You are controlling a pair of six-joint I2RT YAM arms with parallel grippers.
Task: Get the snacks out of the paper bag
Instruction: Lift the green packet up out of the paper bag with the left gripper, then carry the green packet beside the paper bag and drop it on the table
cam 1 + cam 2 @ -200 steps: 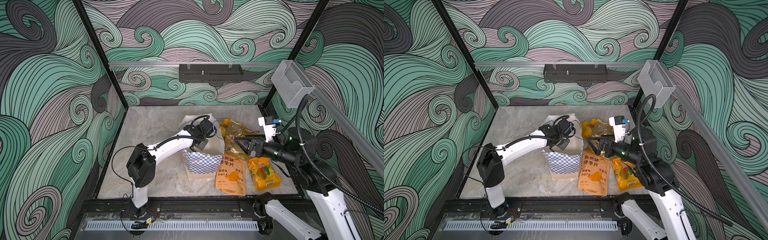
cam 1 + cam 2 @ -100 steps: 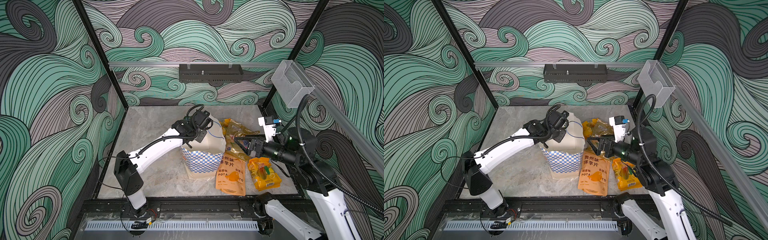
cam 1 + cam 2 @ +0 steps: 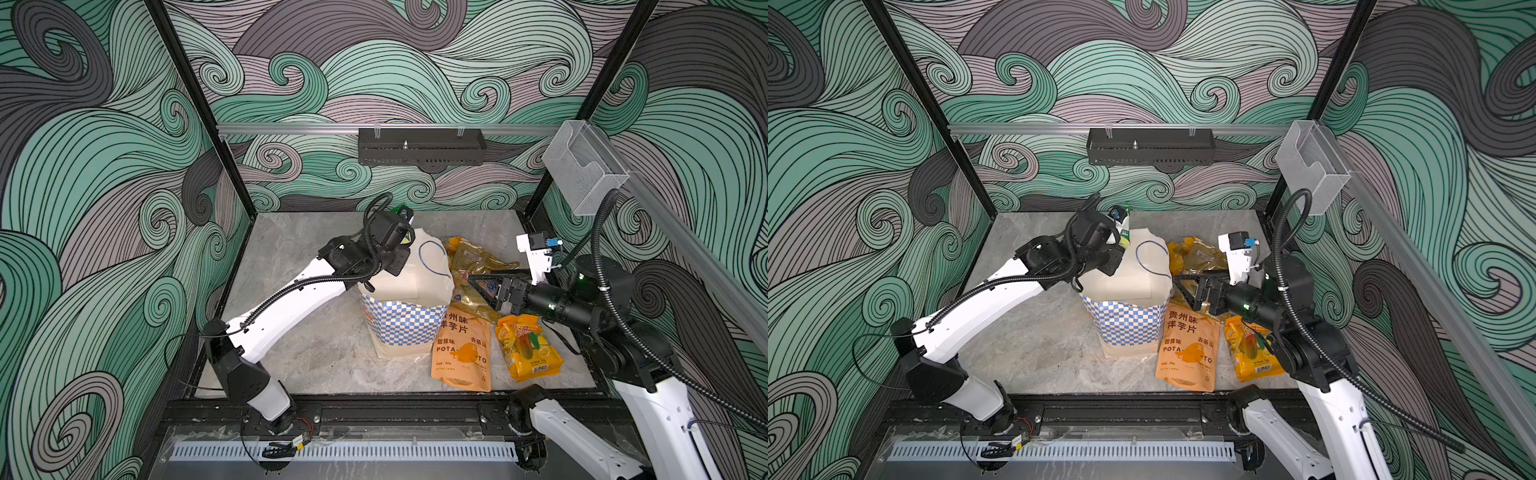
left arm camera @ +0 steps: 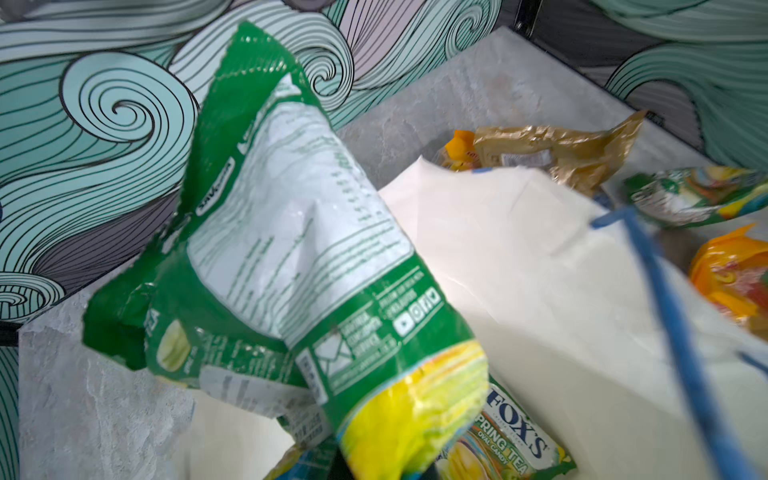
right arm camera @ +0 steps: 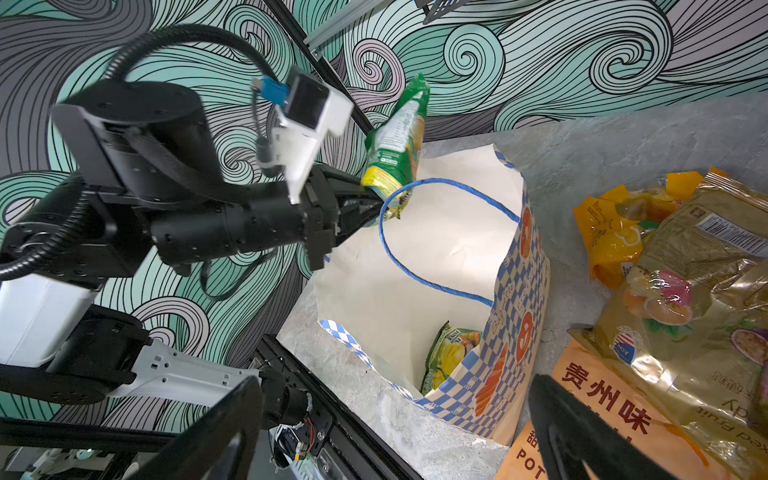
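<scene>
The left arm [image 3: 291, 307] stretches up and forward from its base, wrist raised; the left tool [image 5: 372, 199] is clamped on the lower end of a packet [image 5: 397, 133]. The right arm [image 3: 557, 308] reaches in level toward the middle, with the right tool [image 3: 482, 291] spread wide and empty.

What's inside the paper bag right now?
One green-yellow packet leans in the bottom of the paper bag, against its checkered wall. That wall hides the rest of the floor, so more packets cannot be ruled out.
</scene>
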